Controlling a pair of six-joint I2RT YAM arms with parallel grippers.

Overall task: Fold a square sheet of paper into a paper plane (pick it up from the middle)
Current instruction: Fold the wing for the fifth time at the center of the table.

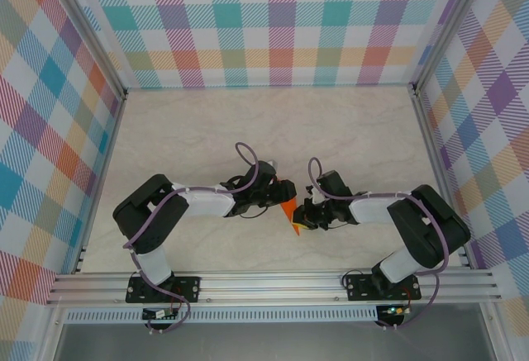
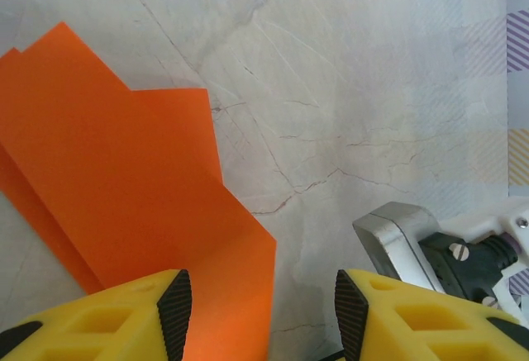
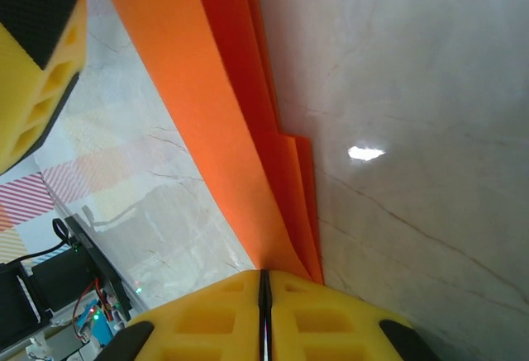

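Pressing folded orange paper (image 3: 223, 113): right jaws; left jaws apart; marbled tabletop (image 1: 207, 130), plaid walls (image 1: 273, 22).

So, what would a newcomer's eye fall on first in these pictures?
The folded orange paper stands out first, bright against the pale table at its near middle. The right gripper is shut and pressing on its stacked layers, while the left gripper stands open at its edge. Colourful checked walls frame the scene.
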